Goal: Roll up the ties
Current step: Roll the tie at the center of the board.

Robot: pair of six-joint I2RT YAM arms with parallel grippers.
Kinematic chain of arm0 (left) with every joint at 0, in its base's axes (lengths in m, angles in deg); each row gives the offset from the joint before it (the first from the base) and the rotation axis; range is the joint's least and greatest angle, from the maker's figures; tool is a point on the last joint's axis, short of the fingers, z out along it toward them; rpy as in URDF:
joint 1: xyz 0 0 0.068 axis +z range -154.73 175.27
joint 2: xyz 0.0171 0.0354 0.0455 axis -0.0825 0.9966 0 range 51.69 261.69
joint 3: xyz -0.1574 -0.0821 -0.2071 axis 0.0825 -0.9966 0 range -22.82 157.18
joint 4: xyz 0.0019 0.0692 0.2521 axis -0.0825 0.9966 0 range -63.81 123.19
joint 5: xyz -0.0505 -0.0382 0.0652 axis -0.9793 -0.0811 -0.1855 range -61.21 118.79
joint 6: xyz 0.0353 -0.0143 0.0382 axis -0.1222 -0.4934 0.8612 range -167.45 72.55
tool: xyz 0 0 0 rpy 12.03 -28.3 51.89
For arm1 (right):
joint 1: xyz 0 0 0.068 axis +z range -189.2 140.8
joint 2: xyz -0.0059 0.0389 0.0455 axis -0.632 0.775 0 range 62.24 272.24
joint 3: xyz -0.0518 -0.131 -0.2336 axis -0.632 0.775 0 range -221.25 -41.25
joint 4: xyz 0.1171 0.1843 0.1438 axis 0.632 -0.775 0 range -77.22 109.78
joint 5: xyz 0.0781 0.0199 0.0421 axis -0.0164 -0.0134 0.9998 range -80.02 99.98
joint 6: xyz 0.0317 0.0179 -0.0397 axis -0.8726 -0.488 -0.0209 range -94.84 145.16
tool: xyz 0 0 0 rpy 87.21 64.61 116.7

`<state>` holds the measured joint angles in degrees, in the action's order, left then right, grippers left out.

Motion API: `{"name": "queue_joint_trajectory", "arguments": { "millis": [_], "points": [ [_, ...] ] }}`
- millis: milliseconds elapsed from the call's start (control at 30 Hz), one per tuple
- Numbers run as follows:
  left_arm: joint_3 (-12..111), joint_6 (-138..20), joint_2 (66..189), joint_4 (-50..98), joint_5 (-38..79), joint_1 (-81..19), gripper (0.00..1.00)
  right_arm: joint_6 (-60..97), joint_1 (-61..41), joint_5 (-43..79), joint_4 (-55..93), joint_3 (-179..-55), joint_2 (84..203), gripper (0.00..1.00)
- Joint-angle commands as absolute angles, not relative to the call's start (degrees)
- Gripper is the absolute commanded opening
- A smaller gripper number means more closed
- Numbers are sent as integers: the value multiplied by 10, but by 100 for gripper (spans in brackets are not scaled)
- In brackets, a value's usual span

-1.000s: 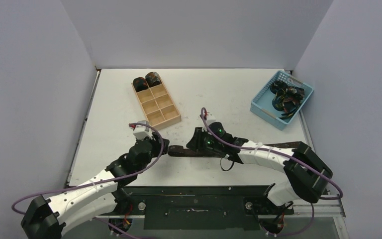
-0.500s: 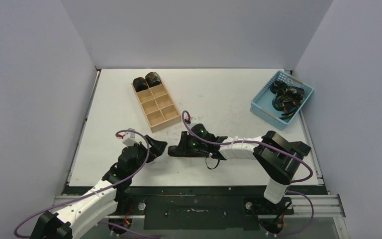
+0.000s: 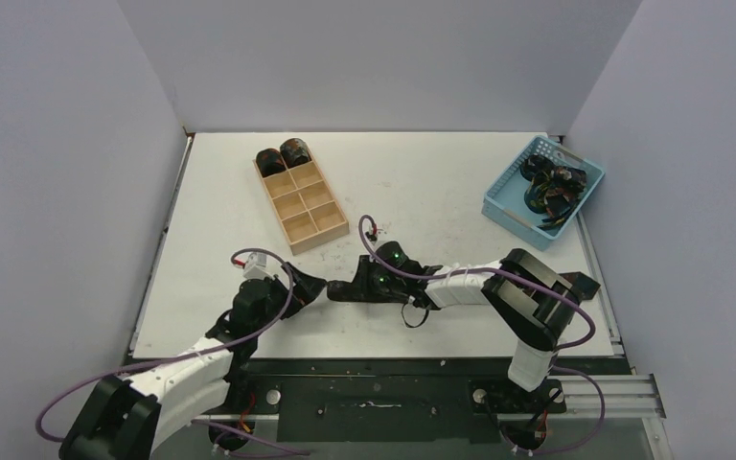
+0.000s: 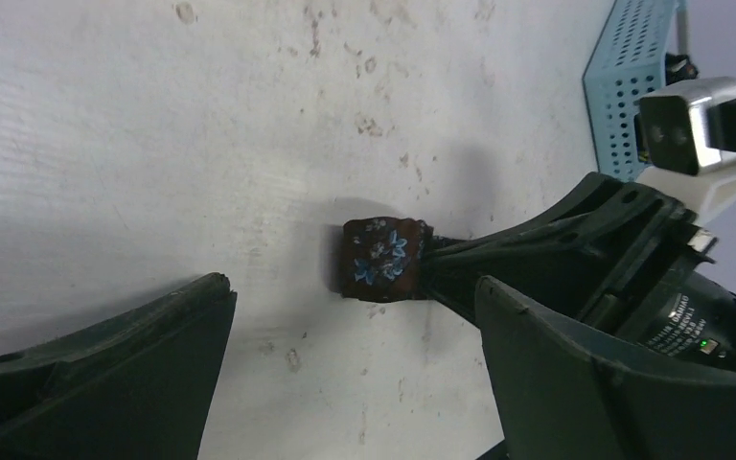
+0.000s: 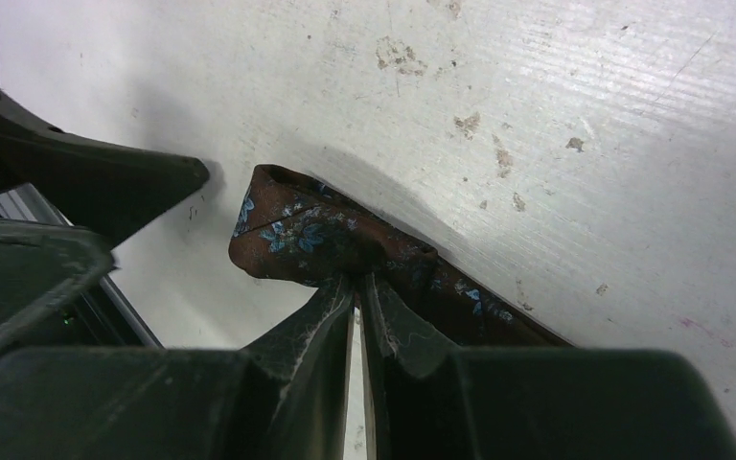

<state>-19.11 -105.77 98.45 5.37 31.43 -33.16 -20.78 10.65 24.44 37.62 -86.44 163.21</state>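
A brown-black tie (image 3: pixel 398 297) with bluish flowers lies flat near the table's front edge. Its left end is folded over (image 5: pixel 287 235) and also shows in the left wrist view (image 4: pixel 379 259). My right gripper (image 5: pixel 356 280) is shut on this folded end and sits low on the table (image 3: pixel 350 289). My left gripper (image 4: pixel 350 287) is open and empty just left of the tie end, facing it (image 3: pixel 309 286). Two dark coiled ties (image 3: pixel 283 156) sit in the far compartments of the wooden tray (image 3: pixel 318 225). More ties (image 3: pixel 551 187) lie tangled in the blue basket (image 3: pixel 500 206).
The wooden tray stands just beyond the two grippers, to the back left. The blue basket stands at the table's far right edge. A purple cable loops above each wrist. White walls close in the left, back and right sides.
My right gripper has slid left along the tie to its folded end. My left gripper has come down beside the tie end and stands open.
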Motion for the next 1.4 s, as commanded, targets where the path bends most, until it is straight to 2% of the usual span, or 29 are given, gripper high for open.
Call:
{"name": "queue_joint_trajectory", "arguments": {
  "millis": [0,100,233,333,433,667,800,1033,1100,1133,1200,1233,1267,1367],
  "points": [
    [-135,-1059,1081,-5,215,-323,92,-207,102,244,417,-848,1635,11],
    [-120,-1077,1145,-36,175,-318,86,-203,101,242,422,-840,1638,11],
    [-113,-1091,1203,-76,146,-311,84,-200,100,240,427,-830,1641,10],
    [-93,-1082,1235,-75,130,-308,83,-199,100,241,430,-825,1641,10],
    [-72,-1068,1262,-54,115,-304,77,-199,99,241,432,-822,1641,10],
    [-78,-1054,1282,-49,113,-297,54,-198,98,249,436,-821,1646,10],
    [-79,-1050,1307,-65,110,-296,32,-197,94,253,438,-822,1650,9],
    [-88,-1056,1347,-110,99,-296,1,-195,92,254,437,-820,1649,8],
    [-90,-1057,1345,-111,99,-295,0,-194,92,254,437,-819,1647,8],
    [-90,-1057,1342,-108,99,-295,5,-194,91,255,436,-819,1647,8],
    [-89,-1056,1335,-93,100,-296,28,-193,91,255,435,-820,1645,8],
    [-88,-1054,1329,-87,101,-296,36,-193,91,255,434,-821,1645,8],
    [-88,-1052,1326,-81,101,-296,40,-192,91,254,434,-822,1644,7],
    [-87,-1044,1317,-65,109,-295,41,-192,91,254,433,-824,1646,7]
  ]
}}
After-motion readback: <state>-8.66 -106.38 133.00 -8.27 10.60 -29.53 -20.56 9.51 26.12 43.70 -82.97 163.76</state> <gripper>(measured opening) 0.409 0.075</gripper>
